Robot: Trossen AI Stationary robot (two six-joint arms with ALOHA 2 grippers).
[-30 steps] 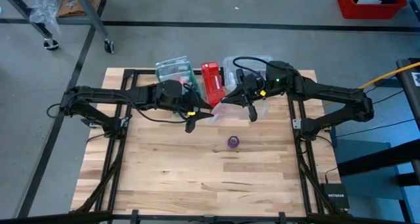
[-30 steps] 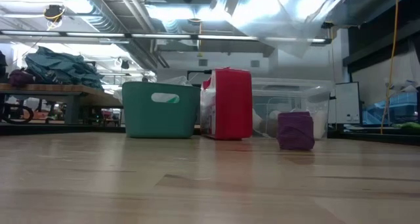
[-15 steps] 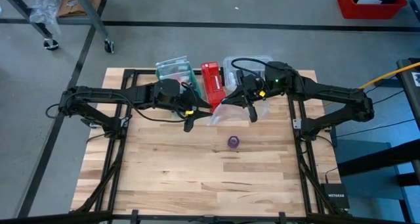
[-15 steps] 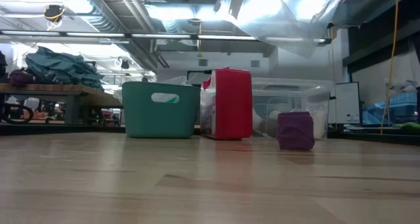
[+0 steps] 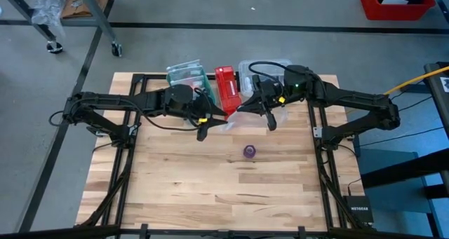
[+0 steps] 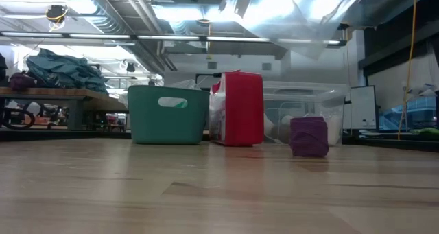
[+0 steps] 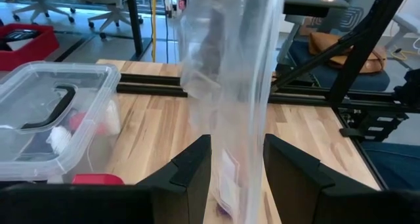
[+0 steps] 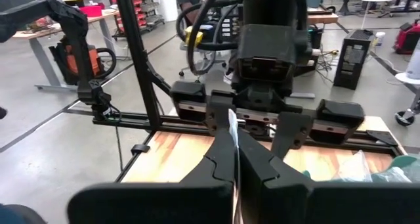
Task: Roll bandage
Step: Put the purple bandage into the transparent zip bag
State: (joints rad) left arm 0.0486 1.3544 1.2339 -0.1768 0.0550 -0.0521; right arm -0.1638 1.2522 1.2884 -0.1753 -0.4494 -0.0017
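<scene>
The bandage sits as a small purple coil on the wooden table, alone on open wood, with nothing touching it. In the low view the bandage stands upright in front of the clear plastic bin.

Both arms hang over the far part of the table, behind the bandage. The left gripper is behind it and to its left; the right gripper is behind it and slightly to its right. A clear plastic bag stretches between them. In the left wrist view the left gripper has its fingers parted, with the bag hanging through the gap. In the right wrist view the right gripper is pinched closed on a thin edge of the bag.

Behind the bandage, along the far edge, stand a green basket, a red box and the bin, in a row.
</scene>
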